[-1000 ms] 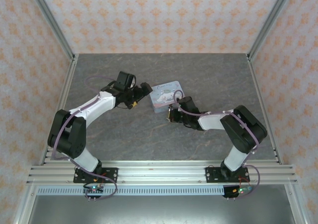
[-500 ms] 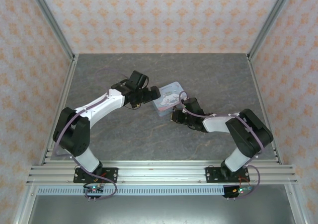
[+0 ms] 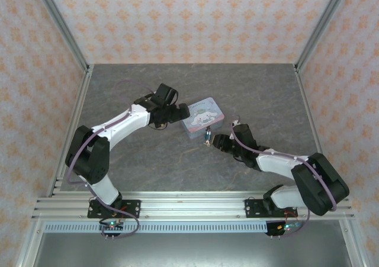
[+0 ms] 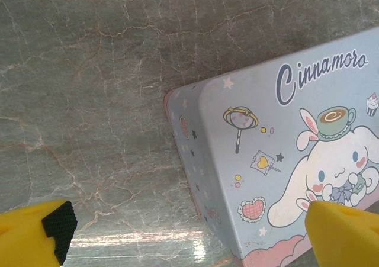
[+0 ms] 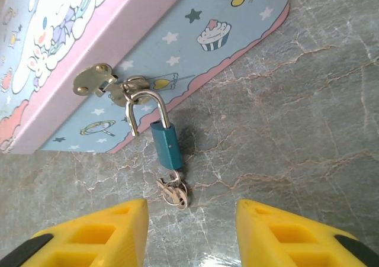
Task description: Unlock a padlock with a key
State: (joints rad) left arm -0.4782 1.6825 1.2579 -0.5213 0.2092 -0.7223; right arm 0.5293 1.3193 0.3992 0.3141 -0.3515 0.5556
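- Right gripper (image 5: 190, 212): yellow fingers (image 5: 106, 231) parted, nothing between them. It hangs low over the table (image 5: 308, 113), just short of the key. In the top view it (image 3: 216, 141) sits near the tin's near edge.
- Key (image 5: 173, 191): small, silvery, on a ring. It lies on the table touching the padlock's lower end, just beyond the gap between the right fingers. Cannot tell whether it is seated in the keyhole.
- Padlock (image 5: 166, 147): blue-green body lying on the table just beside the tin's side wall. The top view shows it (image 3: 207, 135) as a dark speck at the tin's near edge.
- Shackle (image 5: 148, 101): hooked through the hasp (image 5: 95, 80). One leg is in the body; the other leg's end stands free of it.
- Tin (image 5: 71, 60): pastel blue with a cartoon print, flat on the table, lid down. It lies mid-table (image 3: 202, 116) between the two grippers.
- Left gripper (image 4: 189, 231): fingers spread wide and empty, astride the tin's (image 4: 284, 160) near corner. One fingertip (image 4: 340, 231) overlaps the lid edge and the other stands off over bare table. From above it (image 3: 180, 112) is at the tin's left end.
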